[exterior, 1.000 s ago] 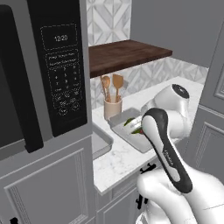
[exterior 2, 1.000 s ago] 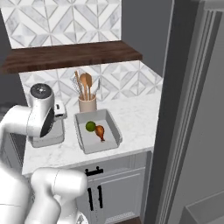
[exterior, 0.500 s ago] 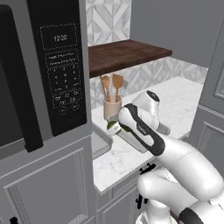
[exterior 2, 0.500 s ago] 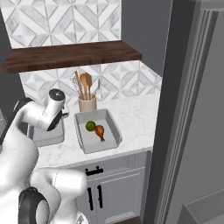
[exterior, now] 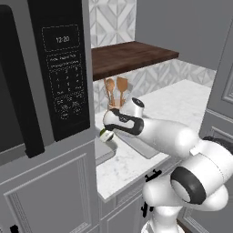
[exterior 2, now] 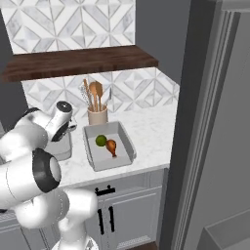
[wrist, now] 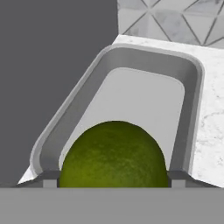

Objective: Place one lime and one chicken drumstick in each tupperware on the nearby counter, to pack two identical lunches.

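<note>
Limes are split between two places: one round, dimpled green lime (wrist: 114, 154) sits right between the gripper (exterior: 107, 135) finger tips in the hand view, and the jaws stand wide on either side of it, pressed against it as far as the picture shows, so it counts as gripped. From the left base view the same fruit shows as a small green ball at the tip of the white arm, just above the near rim of a shallow grey rectangular tupperware tray (wrist: 148, 94) that stretches away directly ahead of the fingers. That tray's floor is bare in the hand view, and the held fruit hangs over its closer end; whether it touches the floor cannot be told.

Off to the gripper's right side, as the right base view shows it, lies the second grey tray (exterior 2: 124, 154) of the same kind, holding a second green lime (exterior 2: 100, 140) and a brown chicken drumstick (exterior 2: 112, 146) lying just beside each other. Behind that tray stands a beige utensil holder cup with wooden spoons (exterior 2: 96, 115). Both trays rest on the white veined marble-look counter (exterior 2: 151, 132), and a dark wooden wall shelf (exterior 2: 78, 62) runs above it all.
</note>
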Tool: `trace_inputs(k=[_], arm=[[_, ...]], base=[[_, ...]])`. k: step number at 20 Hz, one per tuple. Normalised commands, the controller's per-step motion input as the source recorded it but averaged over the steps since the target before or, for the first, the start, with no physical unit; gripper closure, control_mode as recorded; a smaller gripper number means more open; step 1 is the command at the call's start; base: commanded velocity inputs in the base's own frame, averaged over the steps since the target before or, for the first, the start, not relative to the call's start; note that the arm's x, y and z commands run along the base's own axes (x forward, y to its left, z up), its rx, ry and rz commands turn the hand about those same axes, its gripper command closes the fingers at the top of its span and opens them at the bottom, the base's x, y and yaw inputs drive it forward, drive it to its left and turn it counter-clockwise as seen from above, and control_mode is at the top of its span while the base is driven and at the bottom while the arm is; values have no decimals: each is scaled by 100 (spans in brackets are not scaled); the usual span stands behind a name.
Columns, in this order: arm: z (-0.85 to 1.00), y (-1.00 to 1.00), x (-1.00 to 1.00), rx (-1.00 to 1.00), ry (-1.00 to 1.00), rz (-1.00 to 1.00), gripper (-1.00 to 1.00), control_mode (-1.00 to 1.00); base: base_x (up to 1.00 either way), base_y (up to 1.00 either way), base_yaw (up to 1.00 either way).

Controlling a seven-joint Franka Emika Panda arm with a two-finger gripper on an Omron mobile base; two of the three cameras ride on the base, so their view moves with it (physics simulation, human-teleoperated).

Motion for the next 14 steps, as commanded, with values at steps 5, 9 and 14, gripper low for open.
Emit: trace_inputs(k=[5, 9, 14], arm=[[-46, 30, 42, -6, 0, 4, 100, -100], [-33, 28, 43, -4, 0, 4, -100, -100], [-28, 13, 42, -4, -1, 4, -100, -100]], base=[[0, 0, 0], [0, 0, 0], [0, 0, 0]])
